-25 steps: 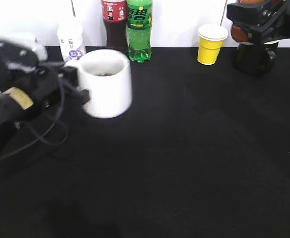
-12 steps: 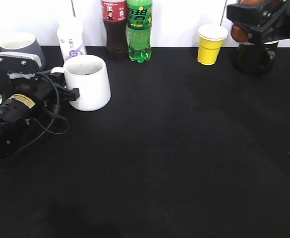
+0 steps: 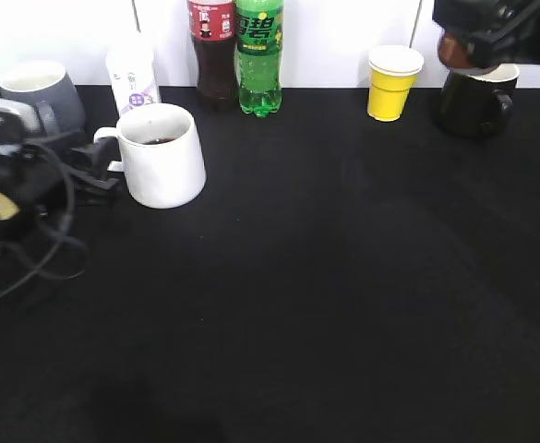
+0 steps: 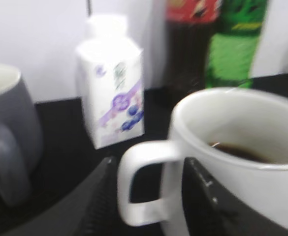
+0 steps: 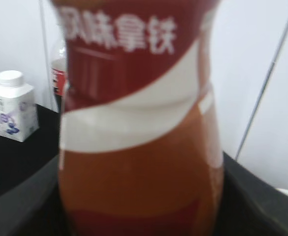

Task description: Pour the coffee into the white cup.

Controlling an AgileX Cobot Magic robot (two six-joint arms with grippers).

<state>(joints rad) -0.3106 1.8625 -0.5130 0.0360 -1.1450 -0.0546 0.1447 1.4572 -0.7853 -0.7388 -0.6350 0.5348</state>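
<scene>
Presently the white cup (image 3: 163,155) stands on the black table (image 3: 343,295) at far left, upright, with dark coffee visible inside near the rim line. My left gripper (image 4: 148,196) sits around its loop handle: in the left wrist view one black finger (image 4: 97,201) lies left of the handle and the other right of it, against the cup wall. The view is blurred and I cannot tell whether the jaws are pressing on the handle or spread free of it.

My right gripper (image 3: 477,37) is at far right, high, clamped on the coffee bottle (image 5: 139,123), whose brown-orange and white label fills the right wrist view. It hangs over a black mug (image 3: 473,97), well apart from the white cup.

Neighbours of the cup: grey mug (image 3: 39,92) to the left, small milk carton (image 3: 133,78) just behind, cola bottle (image 3: 212,46) and green soda bottle (image 3: 258,55) farther back, yellow paper cup (image 3: 391,83) toward the right.

Risks, as I judge them:
- Left arm shifting sideways with a finger through the handle would drag or tip the cup and spill the coffee.
- The carton is close; a nudged cup could knock it.
- The bottle, if uncapped and tilted, could drip on the black mug.
</scene>
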